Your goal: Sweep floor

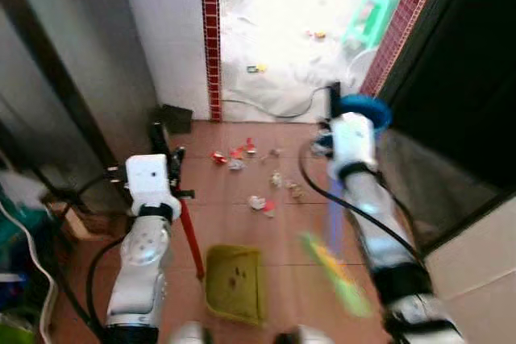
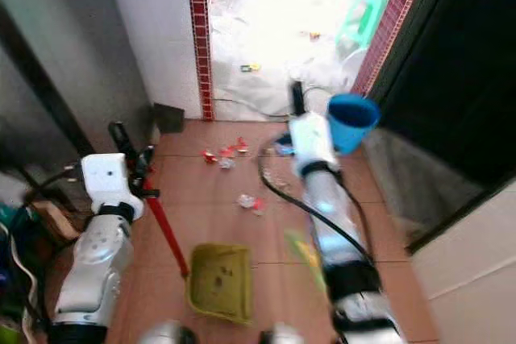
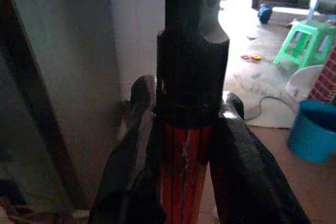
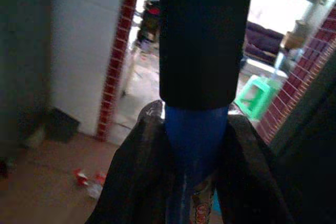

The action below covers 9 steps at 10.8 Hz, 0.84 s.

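Observation:
A yellow-green dustpan (image 1: 235,283) rests on the brown tile floor in front of me, and its red handle (image 1: 191,239) slants up to my left gripper (image 1: 165,151). In the left wrist view that gripper (image 3: 184,150) is shut on the red handle (image 3: 184,182), just under its black cap. My right gripper (image 1: 333,102) is shut on a blue broom handle (image 4: 194,140). The broom's green head (image 1: 334,273) is blurred, low beside the dustpan. Red and white litter (image 1: 242,153) lies scattered ahead, with more scraps (image 1: 260,203) nearer the pan.
A blue bucket (image 2: 352,121) stands by the dark door (image 1: 459,78) on the right. A white wall with a red tile edge (image 1: 211,38) frames a doorway to a bright room holding a green stool (image 1: 371,10) and a floor cable (image 1: 282,110). Clutter (image 1: 16,223) crowds the left.

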Tool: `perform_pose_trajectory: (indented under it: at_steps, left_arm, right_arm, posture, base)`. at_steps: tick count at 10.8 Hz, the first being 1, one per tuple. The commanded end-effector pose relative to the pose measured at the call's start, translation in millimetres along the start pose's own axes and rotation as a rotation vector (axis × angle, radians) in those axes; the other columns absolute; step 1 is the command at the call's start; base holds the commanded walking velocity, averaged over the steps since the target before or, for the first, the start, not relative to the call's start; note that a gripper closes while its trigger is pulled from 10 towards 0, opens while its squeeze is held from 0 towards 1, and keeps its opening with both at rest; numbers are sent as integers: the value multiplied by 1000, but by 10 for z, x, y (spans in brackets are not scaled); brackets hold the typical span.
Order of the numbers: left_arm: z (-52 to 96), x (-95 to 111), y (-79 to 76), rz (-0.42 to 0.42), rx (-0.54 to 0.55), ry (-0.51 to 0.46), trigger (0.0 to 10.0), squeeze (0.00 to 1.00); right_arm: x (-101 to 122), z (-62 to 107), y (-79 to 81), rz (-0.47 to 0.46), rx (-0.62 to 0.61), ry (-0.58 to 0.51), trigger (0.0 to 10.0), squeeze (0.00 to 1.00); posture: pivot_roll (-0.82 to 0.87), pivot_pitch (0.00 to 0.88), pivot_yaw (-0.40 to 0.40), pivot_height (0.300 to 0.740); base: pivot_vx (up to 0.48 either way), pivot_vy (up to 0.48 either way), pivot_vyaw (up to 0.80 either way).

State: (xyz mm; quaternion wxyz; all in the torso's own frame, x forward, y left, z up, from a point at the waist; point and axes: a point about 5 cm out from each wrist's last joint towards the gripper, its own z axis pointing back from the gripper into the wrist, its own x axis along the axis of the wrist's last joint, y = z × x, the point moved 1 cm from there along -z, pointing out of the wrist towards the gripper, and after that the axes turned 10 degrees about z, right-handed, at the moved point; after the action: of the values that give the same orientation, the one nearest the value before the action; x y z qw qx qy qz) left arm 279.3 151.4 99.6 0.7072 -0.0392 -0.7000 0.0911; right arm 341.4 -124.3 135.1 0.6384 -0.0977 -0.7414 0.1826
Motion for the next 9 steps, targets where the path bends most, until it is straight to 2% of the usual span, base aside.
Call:
perform_pose_trajectory:
  at_steps: [1,3,5,9]
  left_arm:
    - [-45,136,15,-15,20,-70,10000,0]
    - [-31,123,11,-22,26,-71,10000,0]
    - [-24,117,-43,-27,-55,-66,10000,0]
    - [-72,149,-37,-32,-88,-67,10000,0]
  right_arm:
    - [160,-85,-25,22,0,-76,10000,0]
    - [169,-110,42,18,12,-83,10000,0]
    - [101,-52,23,10,-13,-74,10000,0]
    - [66,-26,-80,13,-62,-66,10000,0]
  posture:
    - [38,0,-107,740]
    - [45,0,-94,740]
    - [28,0,-63,740]
    - [0,0,-29,740]
  base:
    - [0,0,0]
    - [0,0,0]
    - [0,0,0]
    - [390,0,0]
